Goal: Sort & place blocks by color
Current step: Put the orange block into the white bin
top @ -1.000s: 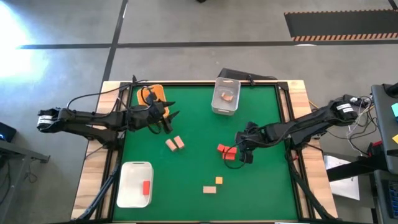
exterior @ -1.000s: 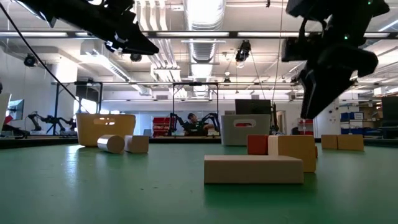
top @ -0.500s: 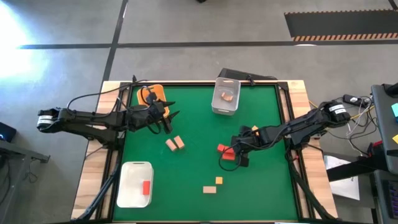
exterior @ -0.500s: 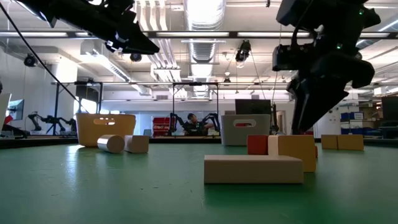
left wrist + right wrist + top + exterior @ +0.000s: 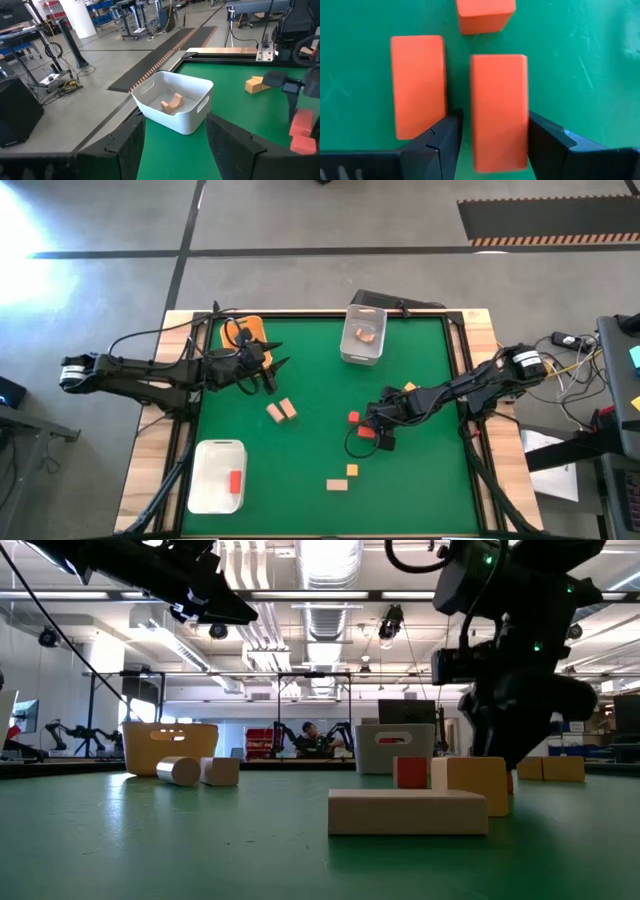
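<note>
Red block (image 5: pixel 499 110) between right-wrist-view fingers (image 5: pixel 550 142).

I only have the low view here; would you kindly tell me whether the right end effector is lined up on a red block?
Observer: Yes. In the right wrist view, the right end effector is open, with one finger on each side of a red block.
Operator: Is anything crowding it?
Observer: A second red block lies alongside, just outside one finger and apart from the first.
Operator: Where might the reds go?
Observer: Probably the white bin. The high view shows it on the left arm's side, with a stored red block already inside.
</note>
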Motion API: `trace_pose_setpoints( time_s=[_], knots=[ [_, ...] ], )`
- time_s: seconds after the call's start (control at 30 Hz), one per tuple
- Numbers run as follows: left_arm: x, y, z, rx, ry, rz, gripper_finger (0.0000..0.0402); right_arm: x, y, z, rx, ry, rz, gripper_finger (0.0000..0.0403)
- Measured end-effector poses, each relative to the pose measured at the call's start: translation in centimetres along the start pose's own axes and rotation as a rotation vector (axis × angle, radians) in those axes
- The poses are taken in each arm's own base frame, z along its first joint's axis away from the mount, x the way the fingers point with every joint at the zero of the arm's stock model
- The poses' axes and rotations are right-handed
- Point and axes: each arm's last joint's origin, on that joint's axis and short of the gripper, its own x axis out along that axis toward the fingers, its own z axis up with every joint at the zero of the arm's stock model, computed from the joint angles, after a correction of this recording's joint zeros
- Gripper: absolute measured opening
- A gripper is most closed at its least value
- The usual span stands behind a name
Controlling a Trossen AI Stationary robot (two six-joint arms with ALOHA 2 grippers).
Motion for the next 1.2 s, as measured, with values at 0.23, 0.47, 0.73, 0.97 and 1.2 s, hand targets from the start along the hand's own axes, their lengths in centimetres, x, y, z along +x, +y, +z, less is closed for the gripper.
trace_pose_setpoints(
  time_s=[0.23, 0.47, 0.73, 0.97, 1.2],
  knots=[
    [0.0, 0.0, 0.0, 0.000, 0.000, 0.000, 0.0192, 0.6, 0.1, 0.0, -0.001, 0.010, -0.006, 0.0139],
    [0.0, 0.0, 0.0, -0.005, 0.000, 0.000, 0.0192, -1.0, -0.3, 0.2, 0.000, -0.047, -0.018, 0.0119],
    [0.0, 0.0, 0.0, -0.020, -0.005, 0.000, 0.0192, -4.1, -1.0, 0.1, -0.004, -0.118, -0.047, 0.0119],
    [0.5, -1.1, 0.5, -0.136, -0.083, -0.121, 0.0192, -6.4, -1.4, 0.7, -0.015, -0.322, -0.123, 0.0119],
    [1.6, -5.1, 1.1, -0.181, -0.268, -0.386, 0.0192, -6.7, -0.9, 2.4, -0.066, -0.800, -0.033, 0.0119]
  ],
)
